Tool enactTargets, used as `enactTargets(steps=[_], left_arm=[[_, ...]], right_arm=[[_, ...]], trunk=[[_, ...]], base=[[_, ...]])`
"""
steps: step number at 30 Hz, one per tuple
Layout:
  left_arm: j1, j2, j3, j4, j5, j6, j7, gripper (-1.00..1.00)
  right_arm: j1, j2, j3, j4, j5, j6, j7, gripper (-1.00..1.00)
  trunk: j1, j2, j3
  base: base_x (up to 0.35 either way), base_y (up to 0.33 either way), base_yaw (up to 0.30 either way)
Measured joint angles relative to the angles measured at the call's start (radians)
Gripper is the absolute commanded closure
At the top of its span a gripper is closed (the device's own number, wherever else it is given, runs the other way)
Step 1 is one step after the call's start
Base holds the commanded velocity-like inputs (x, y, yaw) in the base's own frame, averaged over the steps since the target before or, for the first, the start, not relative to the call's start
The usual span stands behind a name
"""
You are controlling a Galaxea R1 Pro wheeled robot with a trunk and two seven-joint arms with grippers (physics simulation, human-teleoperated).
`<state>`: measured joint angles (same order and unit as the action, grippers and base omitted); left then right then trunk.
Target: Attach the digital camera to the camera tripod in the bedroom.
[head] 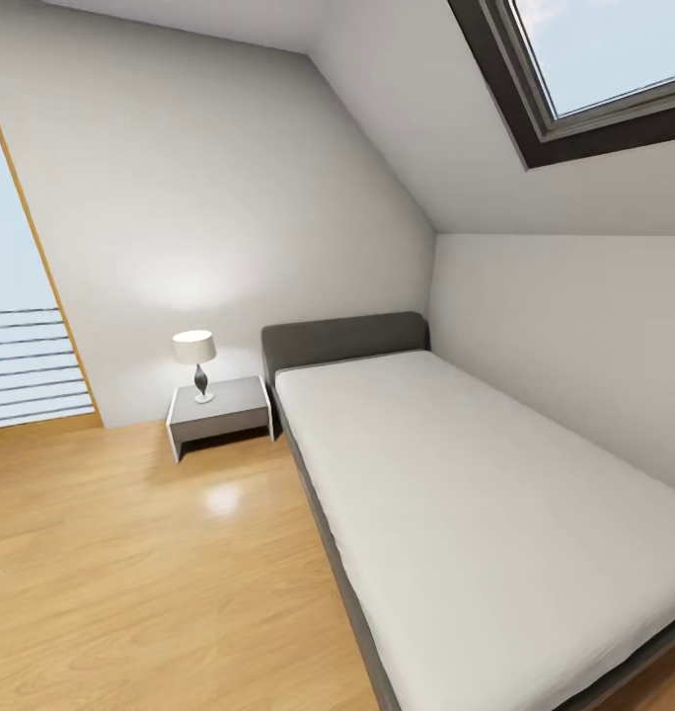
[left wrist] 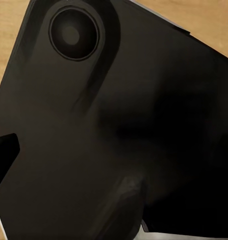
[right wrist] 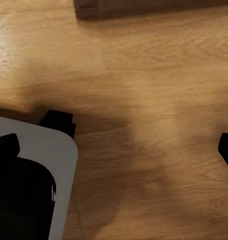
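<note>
Beside the bed, you likely carry the camera in your left gripper; right gripper open; tripod still unreached.

Digital camera: black, boxy, round lens, close before left wrist.

Open wood floor: wide clear stretch you can move over. Bed: blocks the room's right side, against the wall. Nightstand with lamp: stands just beside the headboard. Under your right claw: bare floor, with a pale grey rounded body close alongside.
</note>
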<state>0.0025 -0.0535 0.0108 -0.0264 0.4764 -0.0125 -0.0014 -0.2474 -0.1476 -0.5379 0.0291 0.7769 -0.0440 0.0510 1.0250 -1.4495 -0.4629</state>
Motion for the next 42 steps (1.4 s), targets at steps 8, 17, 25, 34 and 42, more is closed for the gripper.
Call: enactTargets(steps=[8, 17, 25, 34, 42], left_arm=[[0.0, 0.0, 0.0, 0.0, 0.0, 0.0, 0.0, -1.0], [-0.001, 0.0, 0.0, 0.0, 0.0, 0.0, 0.0, -1.0], [0.0, 0.0, -0.001, 0.0, 0.0, 0.0, 0.0, -1.0], [0.0, 0.0, -0.001, 0.0, 0.0, 0.0, 0.0, -1.0], [0.0, 0.0, -0.001, 0.0, 0.0, 0.0, 0.0, -1.0]], right_arm=[[0.0, 0.001, 0.001, 0.0, 0.0, 0.004, -0.001, -1.0], [0.0, 0.001, 0.001, 0.0, 0.0, 0.005, -0.001, -1.0], [0.0, 0.001, 0.0, 0.0, 0.0, 0.005, -0.001, -1.0], [0.0, 0.001, 0.0, 0.0, 0.0, 0.004, -0.001, -1.0], [0.0, 0.0, 0.0, 0.0, 0.0, 0.002, 0.0, -1.0]], trunk=[[0.0, 0.0, 0.0], [0.0, 0.0, 0.0], [0.0, 0.0, 0.0], [0.0, 0.0, 0.0], [0.0, 0.0, 0.0]], base=[[0.0, 0.0, 0.0], [0.0, 0.0, 0.0], [0.0, 0.0, 0.0], [0.0, 0.0, 0.012], [0.0, 0.0, 0.19]])
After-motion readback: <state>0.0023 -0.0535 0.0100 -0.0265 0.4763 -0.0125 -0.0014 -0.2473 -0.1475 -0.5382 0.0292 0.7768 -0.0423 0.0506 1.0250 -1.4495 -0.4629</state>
